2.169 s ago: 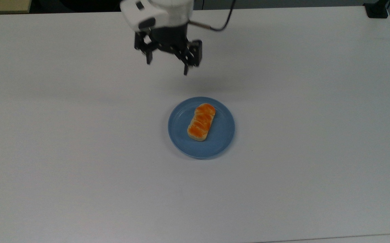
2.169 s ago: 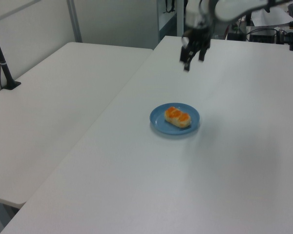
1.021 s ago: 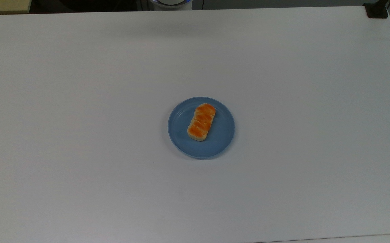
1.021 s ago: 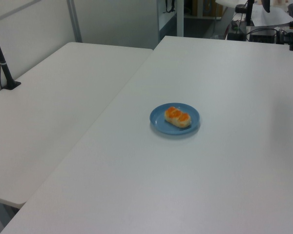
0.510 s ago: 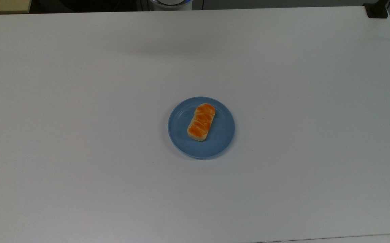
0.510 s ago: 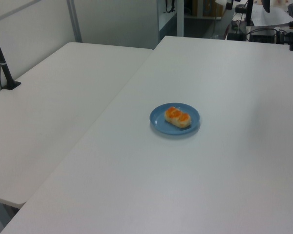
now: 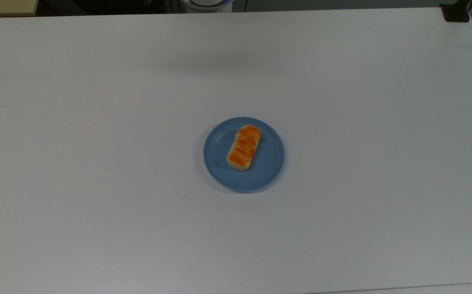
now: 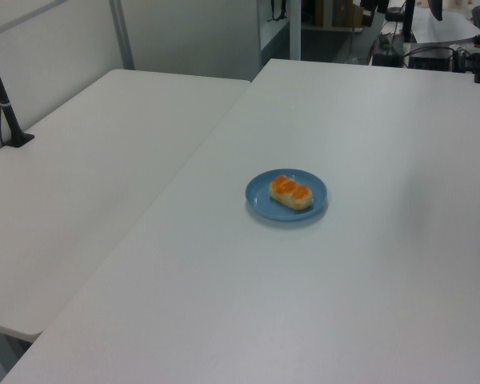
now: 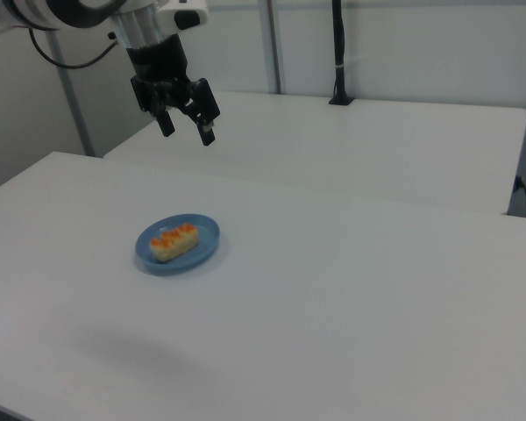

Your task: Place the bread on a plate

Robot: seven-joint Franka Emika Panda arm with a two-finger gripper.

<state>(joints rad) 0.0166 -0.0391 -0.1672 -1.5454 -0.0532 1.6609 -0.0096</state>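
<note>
One bread on unmarked plate

place: robotics lab or office-type test room
tables: two plain white tables side by side, second table at the left view's left
walls: pale partition panels with metal posts
mounts: black clamped pole on the far table edge
equipment: cables and dark gear behind the table
robot: white arm over the table
</note>
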